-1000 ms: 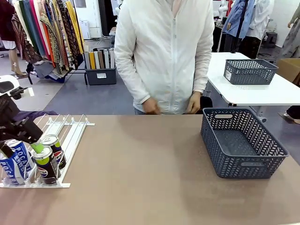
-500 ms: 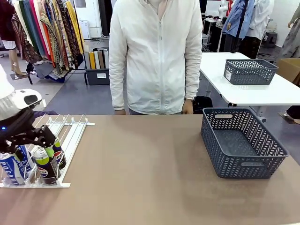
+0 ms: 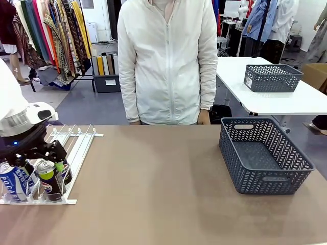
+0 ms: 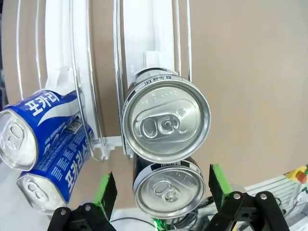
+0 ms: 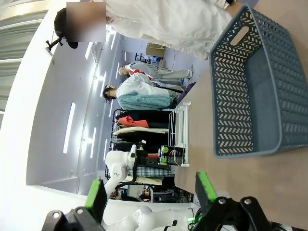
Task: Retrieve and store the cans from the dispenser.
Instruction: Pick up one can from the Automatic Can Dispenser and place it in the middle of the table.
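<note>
Left claw (image 4: 161, 190) spread wide over a black can (image 4: 169, 191) in the dispenser (image 4: 144, 29) — I see the right claw (image 5: 150, 192) apart, empty.

A brown table (image 3: 153, 178) carried two things. A dark grey perforated basket (image 3: 232, 148) stood upright toward the right end, open top up, with a handle slot in its near and far walls. Well apart from the basket, across a bare stretch of tabletop to its left, lay a low white dispenser (image 3: 80, 145) of thin parallel rails.
</note>
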